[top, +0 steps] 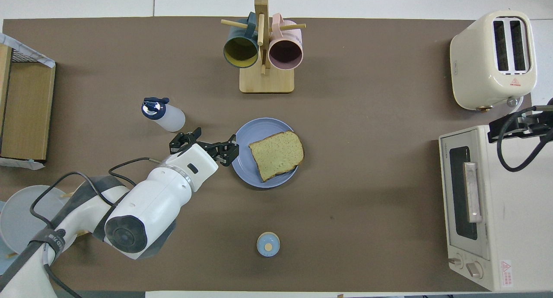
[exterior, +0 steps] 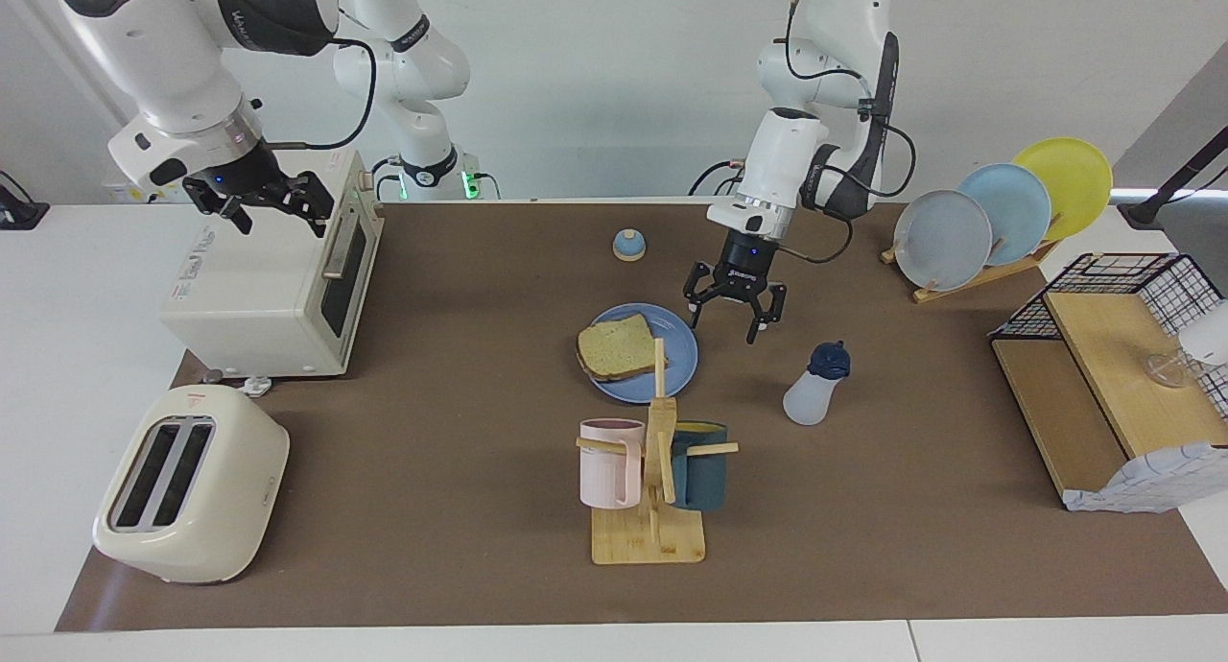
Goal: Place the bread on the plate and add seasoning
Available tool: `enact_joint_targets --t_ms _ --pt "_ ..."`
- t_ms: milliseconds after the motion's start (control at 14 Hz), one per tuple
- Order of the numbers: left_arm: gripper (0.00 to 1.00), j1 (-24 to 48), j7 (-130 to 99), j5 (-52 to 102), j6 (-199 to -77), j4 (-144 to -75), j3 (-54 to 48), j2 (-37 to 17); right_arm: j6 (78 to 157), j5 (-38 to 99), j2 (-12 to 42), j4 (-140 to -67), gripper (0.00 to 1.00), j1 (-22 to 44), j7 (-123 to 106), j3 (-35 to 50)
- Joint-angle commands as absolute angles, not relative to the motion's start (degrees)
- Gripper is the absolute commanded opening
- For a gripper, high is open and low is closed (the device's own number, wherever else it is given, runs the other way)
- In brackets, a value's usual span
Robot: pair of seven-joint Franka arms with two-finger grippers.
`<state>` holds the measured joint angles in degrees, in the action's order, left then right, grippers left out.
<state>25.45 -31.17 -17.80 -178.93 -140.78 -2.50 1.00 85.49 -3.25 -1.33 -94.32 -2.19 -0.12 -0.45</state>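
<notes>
The bread (exterior: 616, 346) (top: 277, 155) lies on the round blue plate (exterior: 676, 355) (top: 255, 134) at mid-table, overhanging the rim toward the right arm's end. The seasoning bottle (exterior: 815, 386) (top: 166, 115), translucent white with a navy cap, stands upright toward the left arm's end of the plate. My left gripper (exterior: 735, 319) (top: 203, 146) hangs open and empty above the mat, between plate and bottle, touching neither. My right gripper (exterior: 259, 206) (top: 514, 124) is open and empty, raised over the toaster oven.
A toaster oven (exterior: 264, 278) and a cream toaster (exterior: 192, 484) stand at the right arm's end. A mug tree (exterior: 652, 470) with two mugs stands farther from the robots than the plate. A small bell (exterior: 628, 246) sits nearer the robots. A plate rack (exterior: 998, 216) and wire shelf (exterior: 1113, 365) stand at the left arm's end.
</notes>
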Motion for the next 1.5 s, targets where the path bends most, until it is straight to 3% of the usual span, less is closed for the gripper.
enact_joint_targets --t_ms 0,286,716,930,1431 --pt "1.0 25.93 -31.91 -18.19 -168.36 -135.11 -2.11 1.67 85.34 -2.9 -1.67 -94.39 1.0 -2.99 -1.14 0.09" --pt "1.0 25.93 -31.55 -17.67 -152.08 -125.44 -2.29 1.06 85.34 -2.9 -1.67 -94.39 1.0 -2.99 -1.14 0.09" --pt "1.0 24.88 -27.1 -11.8 -137.49 -116.13 -2.11 1.14 85.34 -2.9 -1.67 -94.39 1.0 -2.99 -1.14 0.09" --pt "1.0 20.76 -16.73 -5.11 -128.26 -110.14 -2.02 1.05 85.34 -2.9 -1.67 -94.39 1.0 -2.99 -1.14 0.09" --pt "1.0 8.63 3.57 -0.97 -112.53 -103.9 -1.67 1.67 85.34 -2.9 -1.67 -94.39 1.0 -2.99 -1.14 0.09"
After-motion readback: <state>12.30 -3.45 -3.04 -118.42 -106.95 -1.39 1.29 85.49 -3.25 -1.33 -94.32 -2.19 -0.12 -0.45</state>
